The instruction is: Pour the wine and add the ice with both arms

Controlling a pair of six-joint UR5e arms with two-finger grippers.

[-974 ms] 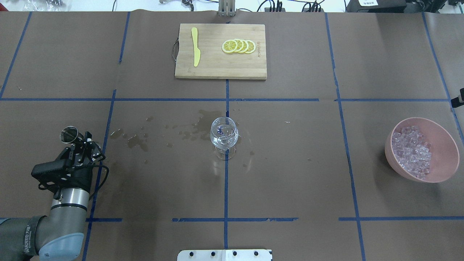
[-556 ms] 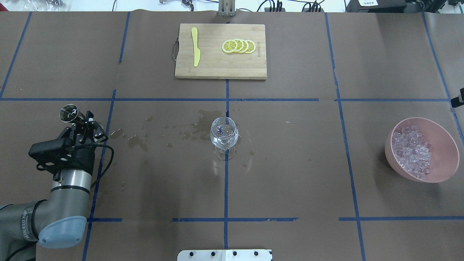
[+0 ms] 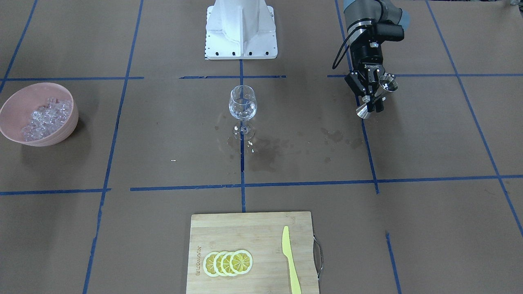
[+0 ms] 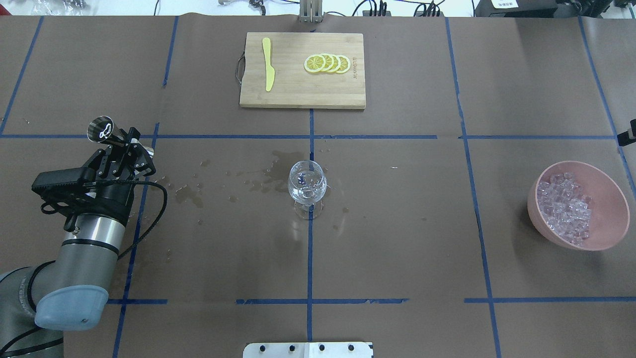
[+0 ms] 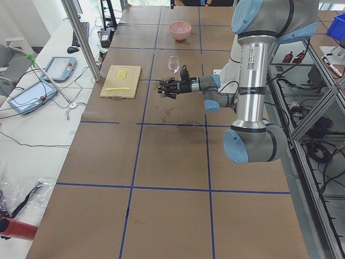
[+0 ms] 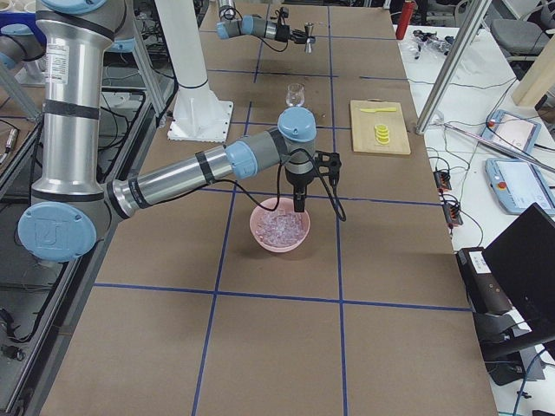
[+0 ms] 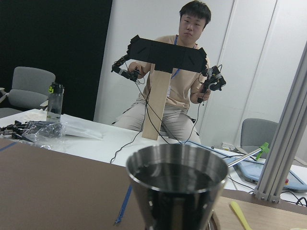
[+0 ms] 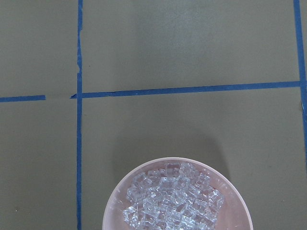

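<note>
Overhead exterior: our left claw pinches the steel jigger; whether the right claw is spread we cannot tell. We should lower it plumb into the ice.

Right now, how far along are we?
Pouring is still to come; splashes lie by the wine glass, and the left hand holds the jigger well aside. In hand: the right hand hovers over the ice in the pink bowl. Left: the pour, and ice into glass.
</note>
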